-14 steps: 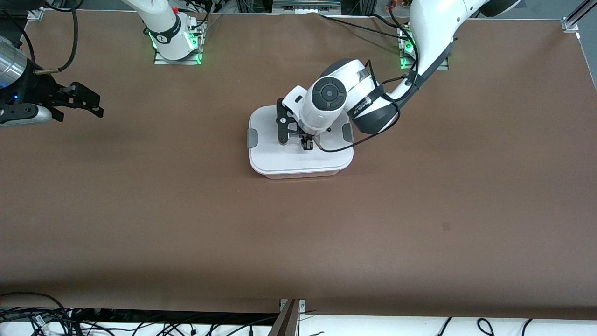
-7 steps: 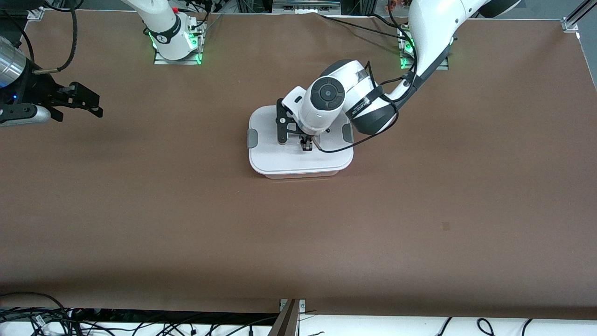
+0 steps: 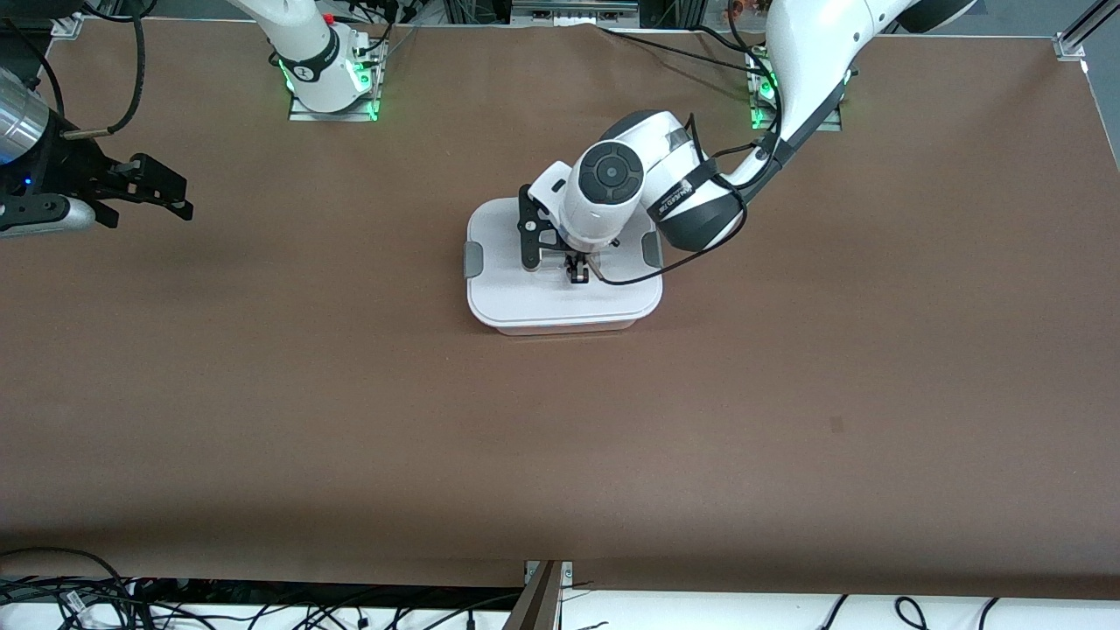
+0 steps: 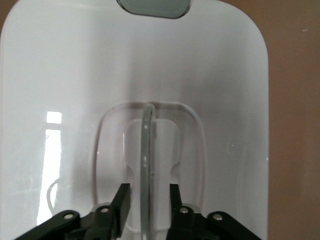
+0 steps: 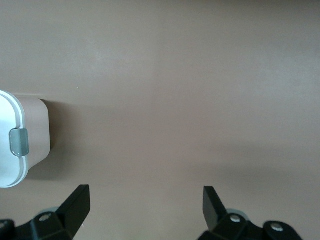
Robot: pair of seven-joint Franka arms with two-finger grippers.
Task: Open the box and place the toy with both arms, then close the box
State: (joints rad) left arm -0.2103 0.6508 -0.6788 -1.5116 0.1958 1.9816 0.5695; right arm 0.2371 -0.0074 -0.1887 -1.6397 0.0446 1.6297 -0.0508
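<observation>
Brown table (image 3: 350,394) fills the frame. The box (image 3: 525,302) sits upper centre, lid on, toy not visible. Left claw (image 3: 576,269) is down on the lid with its fingers (image 4: 123,200) straddling the clear handle (image 4: 146,150), now opening to let go. Right claw (image 3: 162,194) waits wide open at upper left. Release pressure gently and lift straight up, I'd say.

no legible text, black band lettering on left arm (image 3: 674,203) unreadable
</observation>
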